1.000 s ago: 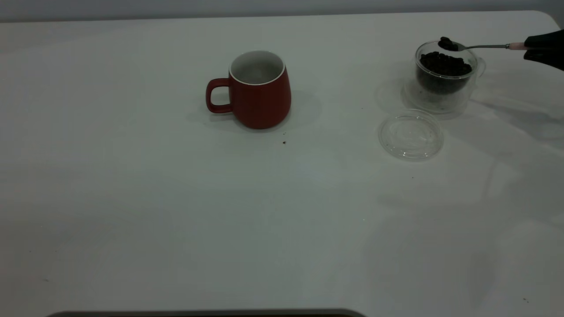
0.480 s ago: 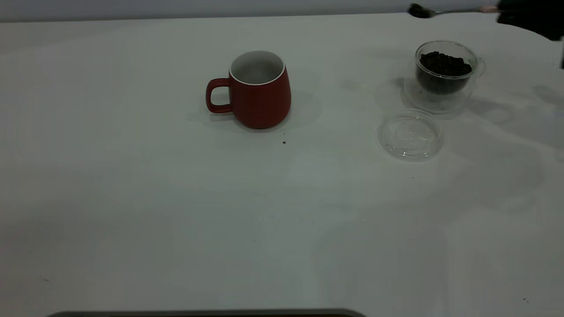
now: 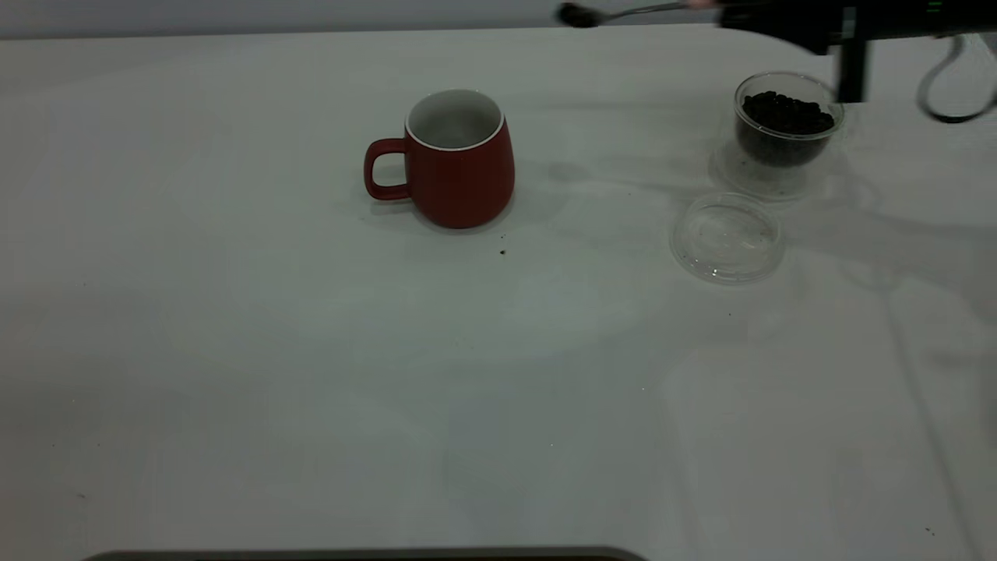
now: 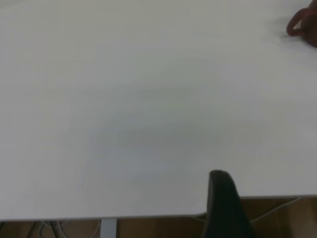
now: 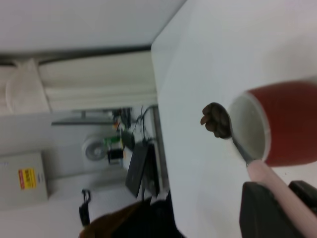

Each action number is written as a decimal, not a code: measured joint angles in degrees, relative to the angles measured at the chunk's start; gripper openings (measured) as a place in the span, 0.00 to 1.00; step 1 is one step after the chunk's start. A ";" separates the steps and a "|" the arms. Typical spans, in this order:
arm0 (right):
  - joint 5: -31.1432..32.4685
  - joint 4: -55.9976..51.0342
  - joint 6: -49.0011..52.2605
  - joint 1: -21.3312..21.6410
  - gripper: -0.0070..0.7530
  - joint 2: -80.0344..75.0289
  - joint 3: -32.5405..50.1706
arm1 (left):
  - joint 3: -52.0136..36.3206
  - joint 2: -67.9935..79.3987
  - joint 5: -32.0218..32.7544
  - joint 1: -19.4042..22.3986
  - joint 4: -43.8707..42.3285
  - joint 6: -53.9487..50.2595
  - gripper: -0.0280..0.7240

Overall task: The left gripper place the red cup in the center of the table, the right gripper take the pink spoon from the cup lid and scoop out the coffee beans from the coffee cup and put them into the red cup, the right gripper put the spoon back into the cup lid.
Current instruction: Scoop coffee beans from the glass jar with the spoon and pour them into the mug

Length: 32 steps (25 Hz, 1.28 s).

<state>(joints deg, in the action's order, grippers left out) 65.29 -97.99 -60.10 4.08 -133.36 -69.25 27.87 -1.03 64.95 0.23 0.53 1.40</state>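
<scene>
Right pincer (image 3: 720,9) high over the table's (image 3: 311,374) far edge, clenched on pink spoon (image 5: 262,174), bowl heaped with coffee beans (image 5: 216,119), short of red cup (image 3: 458,160) at centre. Coffee cup (image 3: 787,132) with beans beside empty cup lid (image 3: 726,238). Left pincer's open. No readable writing.

Red cup (image 3: 459,175) matt ceramic; coffee cup (image 3: 787,136), cup lid (image 3: 727,238) clear glass; table (image 3: 311,374) smooth matt.

red cup (image 3: 459,160) mid-table, coffee cup (image 3: 787,132) far right, cup lid (image 3: 727,238) just before it, spoon (image 3: 615,13) raised between cups
</scene>
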 joint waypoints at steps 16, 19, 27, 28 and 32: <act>-12.30 -3.33 -1.88 -11.00 0.14 0.00 0.07 | 0.00 0.00 0.00 0.00 0.00 0.00 0.71; -14.91 -3.57 -4.19 -11.41 0.14 0.00 0.07 | 0.00 0.00 0.00 0.00 0.00 0.00 0.71; -19.45 -4.35 -14.05 -13.68 0.14 0.00 0.07 | 0.00 0.00 0.00 0.00 0.00 0.00 0.71; -19.54 -4.41 -15.52 -13.80 0.14 0.00 0.07 | 0.00 0.00 0.00 0.00 0.00 0.00 0.71; -19.92 -4.47 -20.48 -14.28 0.14 0.00 0.07 | 0.00 0.00 0.00 0.00 0.00 0.00 0.71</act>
<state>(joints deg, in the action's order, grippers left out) 45.37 -102.45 -80.58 -10.20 -133.36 -69.18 27.87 -1.03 64.95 0.23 0.53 1.40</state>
